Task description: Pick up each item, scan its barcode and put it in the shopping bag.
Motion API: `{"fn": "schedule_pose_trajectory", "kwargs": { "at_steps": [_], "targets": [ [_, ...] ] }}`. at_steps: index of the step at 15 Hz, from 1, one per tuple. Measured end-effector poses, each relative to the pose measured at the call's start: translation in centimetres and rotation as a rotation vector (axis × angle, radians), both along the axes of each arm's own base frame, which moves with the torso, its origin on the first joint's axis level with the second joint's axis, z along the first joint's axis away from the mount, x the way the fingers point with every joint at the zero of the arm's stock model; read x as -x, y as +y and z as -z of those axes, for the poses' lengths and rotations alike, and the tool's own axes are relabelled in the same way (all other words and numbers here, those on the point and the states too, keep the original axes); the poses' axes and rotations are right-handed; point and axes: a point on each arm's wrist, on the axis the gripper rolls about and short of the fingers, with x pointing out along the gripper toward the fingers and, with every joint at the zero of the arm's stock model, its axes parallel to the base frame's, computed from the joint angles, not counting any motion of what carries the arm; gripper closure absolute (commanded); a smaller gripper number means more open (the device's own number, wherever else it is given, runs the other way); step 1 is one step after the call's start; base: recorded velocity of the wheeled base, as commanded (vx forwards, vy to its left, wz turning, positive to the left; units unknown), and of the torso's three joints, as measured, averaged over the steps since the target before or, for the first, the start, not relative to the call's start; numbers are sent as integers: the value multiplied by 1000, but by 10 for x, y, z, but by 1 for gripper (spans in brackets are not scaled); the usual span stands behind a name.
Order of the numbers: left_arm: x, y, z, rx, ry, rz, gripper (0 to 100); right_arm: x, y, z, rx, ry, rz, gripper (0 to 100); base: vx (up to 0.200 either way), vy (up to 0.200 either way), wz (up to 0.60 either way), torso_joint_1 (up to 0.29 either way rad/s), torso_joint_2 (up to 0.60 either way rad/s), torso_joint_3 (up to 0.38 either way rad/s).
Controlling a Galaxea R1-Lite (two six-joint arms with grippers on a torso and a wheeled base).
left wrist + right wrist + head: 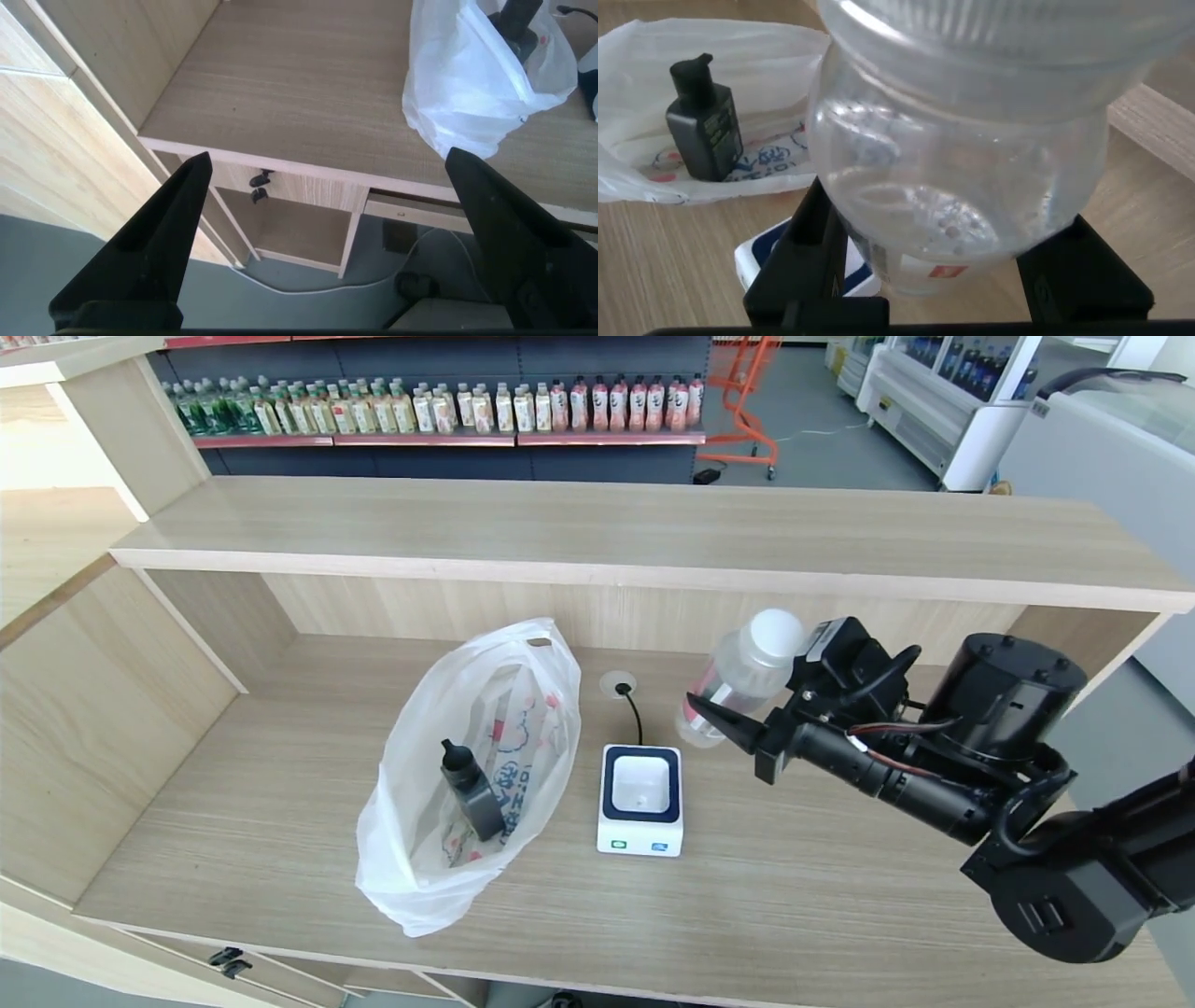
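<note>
my right gripper (721, 717) is clamped on the clear bottle (742, 672), held tilted in the air just beside the scanner (640, 798). the shopping bag (420, 887) lies open on the scanner's other side with a black pump bottle (470, 791) in it. to scan well i should bring the label low over the scanner window and roll my wrist slowly, since i can't make out which side carries the barcode. my left gripper (329, 159) hangs fingers apart off the counter (803, 896) front edge, free to steady the bag's mouth.
</note>
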Motion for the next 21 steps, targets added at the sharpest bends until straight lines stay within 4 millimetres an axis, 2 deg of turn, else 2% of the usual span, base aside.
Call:
{"fn": "schedule_pose_trajectory", "kwargs": {
  "at_steps": [5,12,16,21],
  "targets": [
    [0,0,0,0,0,0,0,-9,6,20,36,-32,-67,100,0,0,0,0,0,0],
    [0,0,0,0,0,0,0,-6,4,48,50,-17,-100,100,0,0,0,0,0,0],
    [0,0,0,0,0,0,0,-10,7,72,97,6,-133,100,0,0,0,0,0,0],
    [0,0,0,0,0,0,0,-32,13,73,94,-48,-151,100,0,0,0,0,0,0]
  ]
}}
